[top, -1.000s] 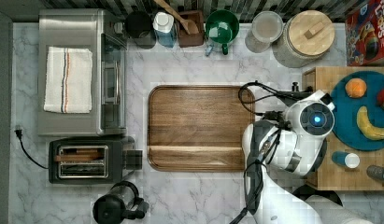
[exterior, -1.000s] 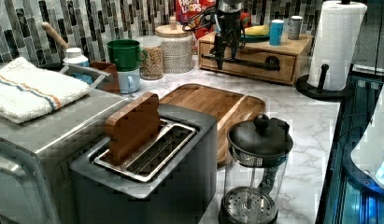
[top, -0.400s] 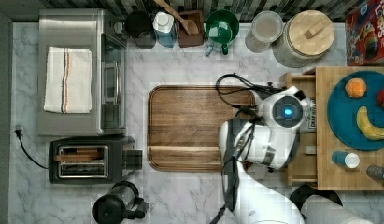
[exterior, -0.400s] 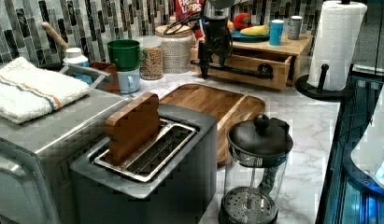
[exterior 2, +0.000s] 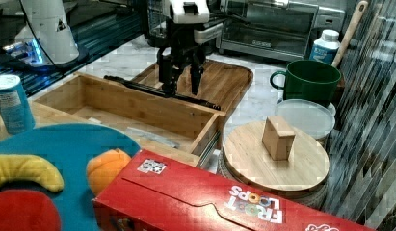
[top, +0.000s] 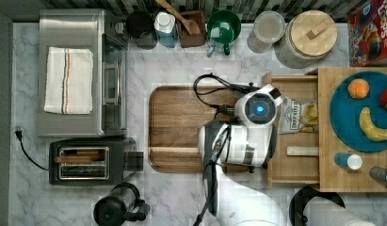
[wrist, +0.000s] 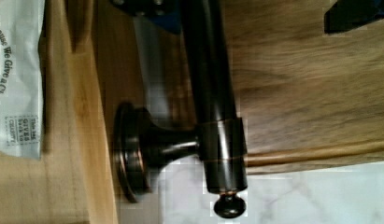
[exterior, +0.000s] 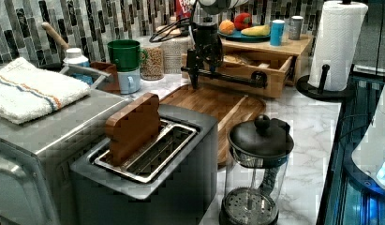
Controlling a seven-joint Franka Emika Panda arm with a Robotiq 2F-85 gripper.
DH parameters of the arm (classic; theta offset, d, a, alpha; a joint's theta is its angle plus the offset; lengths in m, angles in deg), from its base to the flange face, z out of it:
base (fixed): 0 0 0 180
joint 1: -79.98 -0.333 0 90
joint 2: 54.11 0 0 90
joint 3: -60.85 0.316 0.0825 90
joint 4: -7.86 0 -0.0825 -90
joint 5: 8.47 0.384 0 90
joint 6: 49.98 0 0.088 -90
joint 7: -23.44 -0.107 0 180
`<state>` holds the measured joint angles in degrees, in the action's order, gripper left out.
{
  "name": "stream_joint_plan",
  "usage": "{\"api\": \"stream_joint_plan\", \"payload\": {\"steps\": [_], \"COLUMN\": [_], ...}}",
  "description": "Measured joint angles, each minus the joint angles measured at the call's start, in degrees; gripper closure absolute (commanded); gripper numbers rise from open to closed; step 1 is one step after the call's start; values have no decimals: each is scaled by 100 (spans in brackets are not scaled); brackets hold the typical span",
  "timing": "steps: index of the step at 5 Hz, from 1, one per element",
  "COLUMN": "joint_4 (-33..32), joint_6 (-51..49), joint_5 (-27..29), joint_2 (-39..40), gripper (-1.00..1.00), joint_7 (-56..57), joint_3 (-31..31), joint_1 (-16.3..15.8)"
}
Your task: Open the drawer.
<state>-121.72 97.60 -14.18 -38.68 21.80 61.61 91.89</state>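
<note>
The light bamboo drawer (exterior 2: 138, 108) was seen pulled well out of its cabinet, its open box reaching toward the darker rounded wooden tray (top: 181, 127). The gripper (exterior 2: 180, 83) was positioned over the drawer's long black metal bar handle (exterior: 227, 77), with one finger on each side of the cylindrical bar; the bar was not clamped.

A: Kitchen, or a mock one. Marble surface (top: 181, 56), tiled backsplash (exterior: 87, 23), toaster (top: 87, 161), toaster oven (top: 80, 70).

B: Agreed. French press (exterior: 256, 171), paper towel roll (exterior: 337, 42), cereal box (exterior 2: 205, 202), fruit plate (top: 344, 110).
</note>
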Motion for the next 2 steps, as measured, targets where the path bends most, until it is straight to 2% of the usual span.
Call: {"api": "stream_joint_plan", "payload": {"steps": [2], "joint_4": [-134], "joint_6": [-81], "joint_5": [61], "joint_2": [-109], "gripper": [-100], "joint_7": [-115], "joint_3": [331], "joint_1": [-133]}}
